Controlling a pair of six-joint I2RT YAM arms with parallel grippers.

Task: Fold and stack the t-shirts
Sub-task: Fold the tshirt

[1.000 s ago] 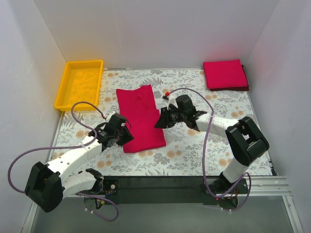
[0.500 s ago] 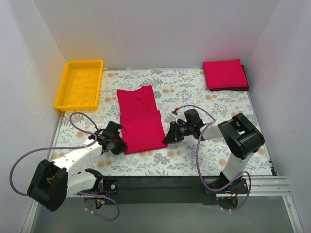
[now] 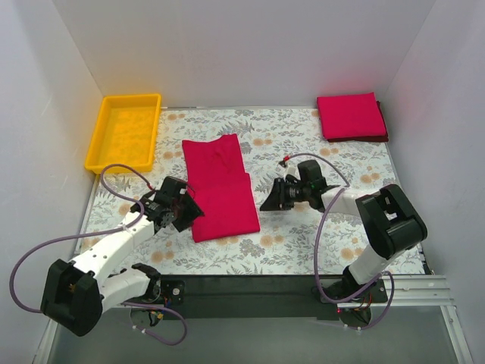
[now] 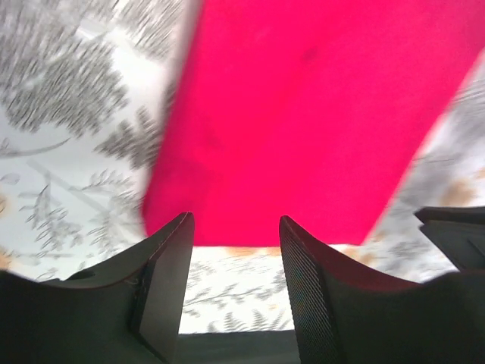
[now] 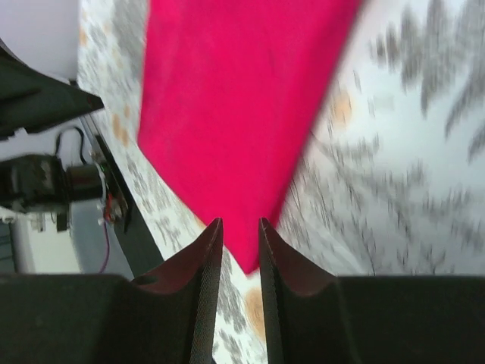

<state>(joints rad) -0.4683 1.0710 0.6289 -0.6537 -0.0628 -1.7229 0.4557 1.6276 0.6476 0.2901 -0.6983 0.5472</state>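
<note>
A crimson t-shirt (image 3: 220, 186), folded into a long strip, lies flat in the middle of the table. It also shows in the left wrist view (image 4: 303, 114) and the right wrist view (image 5: 235, 98). My left gripper (image 3: 186, 212) is open and empty at the strip's near left edge; in its wrist view (image 4: 235, 221) the shirt's hem lies just beyond the fingertips. My right gripper (image 3: 267, 203) is beside the strip's near right edge, its jaws narrowly apart and holding nothing; in its wrist view (image 5: 239, 224) the shirt's corner lies below the gap. A stack of folded red shirts (image 3: 351, 116) sits at the back right.
A yellow plastic tray (image 3: 125, 130) stands at the back left. White walls close in the table on three sides. The cloth on the table (image 3: 303, 243) has a leaf and flower print. Purple cables loop off both arms.
My right gripper has drawn back off the shirt's right edge toward the right. My left gripper dipped toward the near edge and came back beside the shirt's left edge. The shirt has not moved.
</note>
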